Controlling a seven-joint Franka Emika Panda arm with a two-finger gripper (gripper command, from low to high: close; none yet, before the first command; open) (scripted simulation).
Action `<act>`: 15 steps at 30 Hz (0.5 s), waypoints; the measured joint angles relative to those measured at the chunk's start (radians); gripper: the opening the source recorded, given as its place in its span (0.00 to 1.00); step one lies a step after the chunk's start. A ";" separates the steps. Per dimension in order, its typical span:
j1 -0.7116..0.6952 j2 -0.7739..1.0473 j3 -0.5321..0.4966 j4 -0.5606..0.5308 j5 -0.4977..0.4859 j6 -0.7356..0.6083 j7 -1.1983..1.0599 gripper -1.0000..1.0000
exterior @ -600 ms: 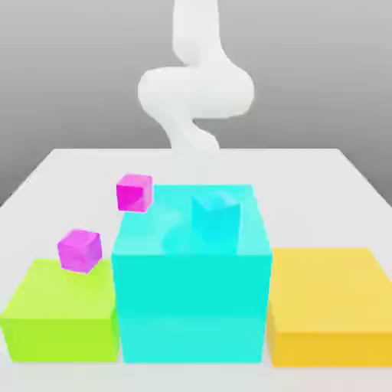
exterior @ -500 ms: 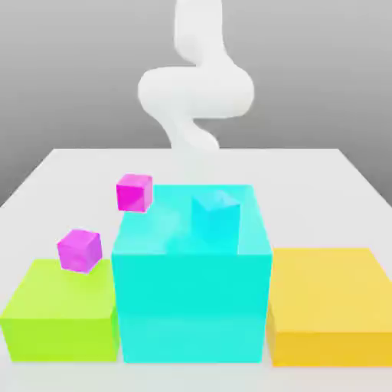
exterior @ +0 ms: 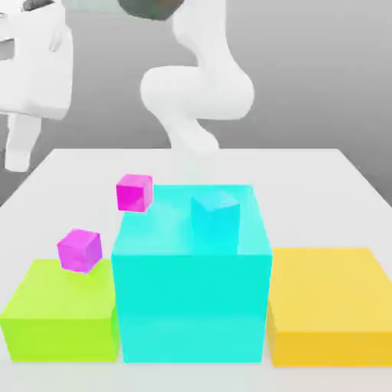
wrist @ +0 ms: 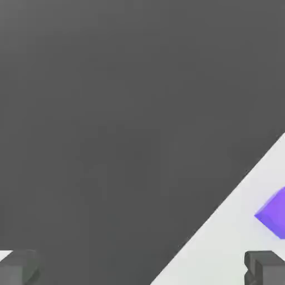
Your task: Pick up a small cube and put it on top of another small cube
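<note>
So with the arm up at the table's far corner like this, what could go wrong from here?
1. In the hand view the indigo cube sits at the picture's edge, off to one side of the open tool, so a straight descent would likely miss it.
2. It lies near the table edge; a nudge might push it off.
3. Both magenta cubes sit close to the large cyan block, so placing could clip it.

Indigo small cube (wrist: 274, 214) on white table (wrist: 222, 250)
</note>
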 joint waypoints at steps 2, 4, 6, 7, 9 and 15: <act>-0.032 0.072 -0.015 0.012 0.010 0.015 0.048 0.50; -0.054 0.145 -0.023 0.024 0.024 0.029 0.092 0.50; -0.070 0.218 -0.037 0.036 0.042 0.044 0.134 0.50; -0.079 0.254 -0.045 0.042 0.054 0.051 0.154 0.50; -0.099 0.327 -0.059 0.055 0.081 0.065 0.190 0.50; -0.165 0.546 -0.075 0.094 0.173 0.129 0.262 0.50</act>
